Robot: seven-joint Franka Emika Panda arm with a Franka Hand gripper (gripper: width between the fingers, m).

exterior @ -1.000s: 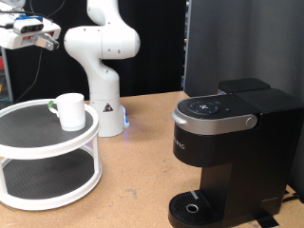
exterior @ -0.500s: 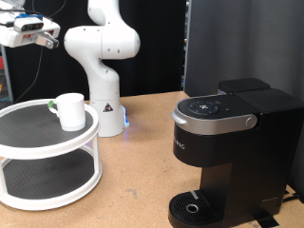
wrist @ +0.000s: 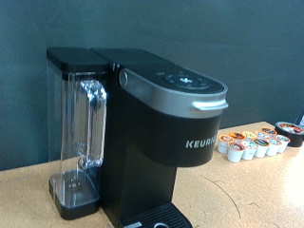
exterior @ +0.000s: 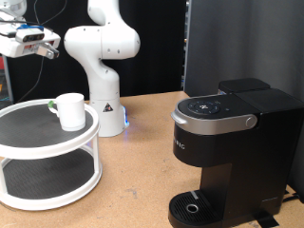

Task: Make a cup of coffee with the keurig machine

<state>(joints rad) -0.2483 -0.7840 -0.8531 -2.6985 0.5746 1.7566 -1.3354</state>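
Observation:
The cup (exterior: 69, 109), white with a greenish handle, stands upright on the top tier of a round white shelf (exterior: 43, 142) at the exterior view's left. The keurig machine (exterior: 228, 152) is black with a silver lid handle and sits at the exterior view's right, lid down, nothing on its round drip base (exterior: 195, 207). My gripper (exterior: 44, 49) hangs high at the exterior view's top left, well above the cup and apart from it. The wrist view faces the keurig machine (wrist: 161, 133) from a distance and shows none of my fingers.
The white arm base (exterior: 104, 104) stands behind the shelf. A clear water tank (wrist: 81, 142) is on the machine's side. Several coffee pods with colourful lids (wrist: 252, 144) lie on the wooden table (exterior: 142, 171) beyond the machine. A black backdrop (exterior: 242, 43) rises behind.
My gripper has shifted slightly down. The cup and the machine have not moved.

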